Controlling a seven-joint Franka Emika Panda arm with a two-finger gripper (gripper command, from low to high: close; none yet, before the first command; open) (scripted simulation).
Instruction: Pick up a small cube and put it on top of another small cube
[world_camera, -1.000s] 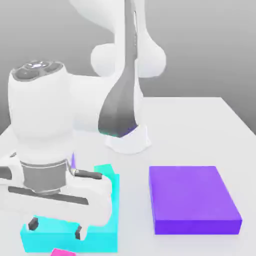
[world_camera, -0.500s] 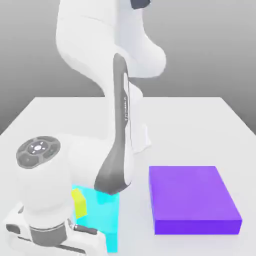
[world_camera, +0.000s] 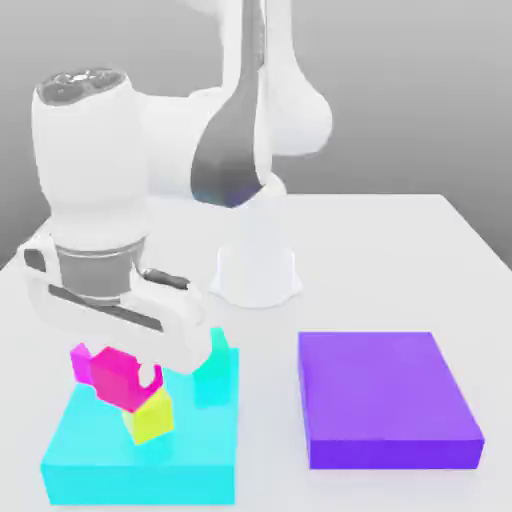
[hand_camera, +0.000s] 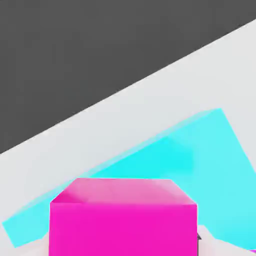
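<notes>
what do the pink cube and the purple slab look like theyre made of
The pink cube looks like glossy plastic, going by its paler, sheeny top face. The purple slab could be smooth plastic or painted wood: even colour, no visible grain.

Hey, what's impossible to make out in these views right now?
- Magenta cube: upper part, exterior view, hidden by the gripper; one end, hand view, cut off by the picture's edge.
- Yellow cube: one corner, exterior view, behind the magenta cube.
</notes>
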